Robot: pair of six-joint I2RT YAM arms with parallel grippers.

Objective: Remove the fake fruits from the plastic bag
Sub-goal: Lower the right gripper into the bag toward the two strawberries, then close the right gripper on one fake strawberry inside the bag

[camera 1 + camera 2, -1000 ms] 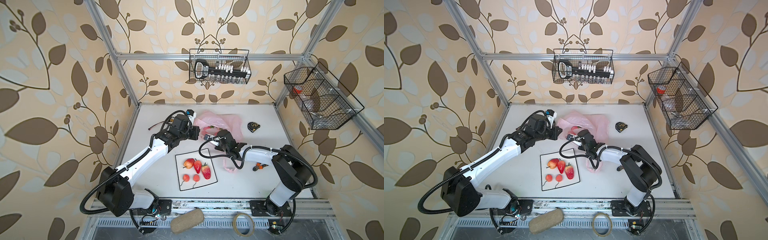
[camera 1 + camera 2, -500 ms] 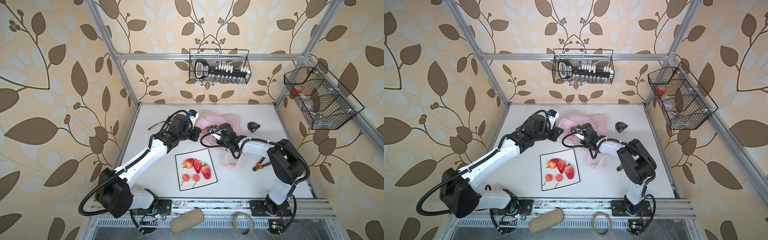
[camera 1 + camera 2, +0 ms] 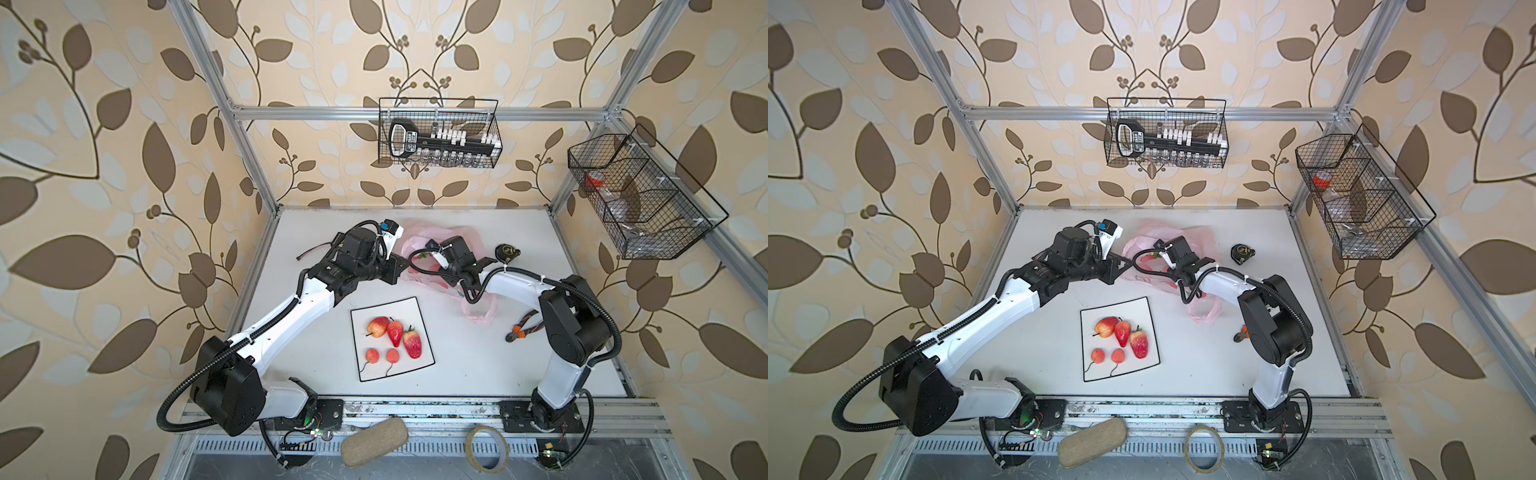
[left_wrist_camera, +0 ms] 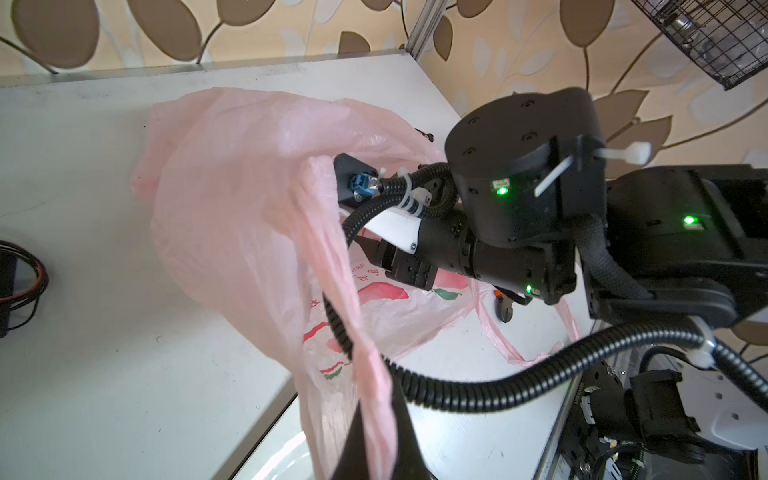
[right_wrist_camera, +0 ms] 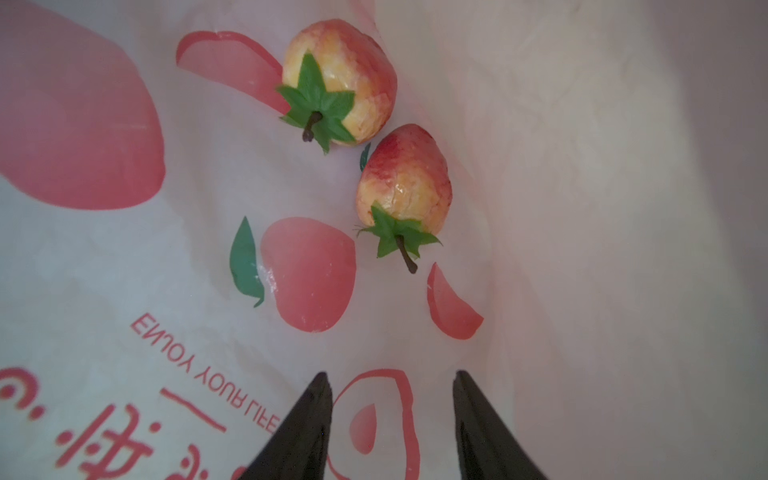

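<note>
Upper centre on the surface, plastic bag is clenched at its rim by left fingers. Right fingers are spread, empty, inside it. Two fake fruits are seen just ahead. Thin film could be pinched along with a fruit, so the bag gets dragged.

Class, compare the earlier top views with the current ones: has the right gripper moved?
Yes. The right gripper has moved away from the white mat, toward the back wall, deeper into the plastic bag.
</note>
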